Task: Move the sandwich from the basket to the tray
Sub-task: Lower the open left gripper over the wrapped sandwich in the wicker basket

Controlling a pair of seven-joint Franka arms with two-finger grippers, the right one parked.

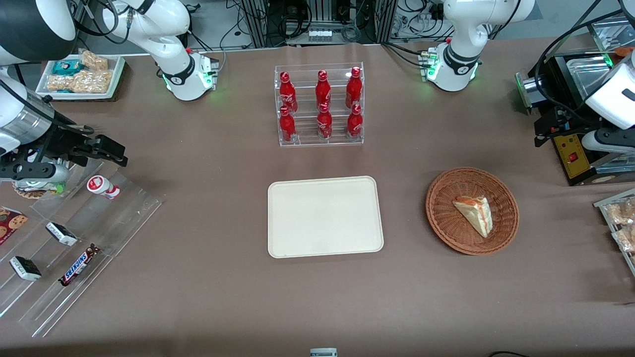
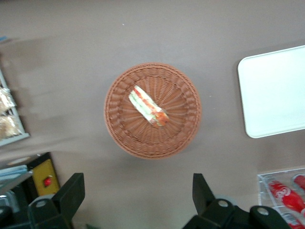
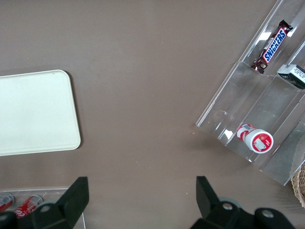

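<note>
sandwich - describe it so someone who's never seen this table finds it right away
On the brown table, beside the cream tray toward the working arm's end, sits a round wicker basket. The sandwich lies in it: a pale bread wedge with red-orange and green filling, the basket's only item. The open gripper hangs above the table near the basket.

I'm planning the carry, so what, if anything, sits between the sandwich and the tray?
Nothing visible: only bare table separates the basket holding the sandwich from the tray. The gripper hovers, fingers open.
</note>
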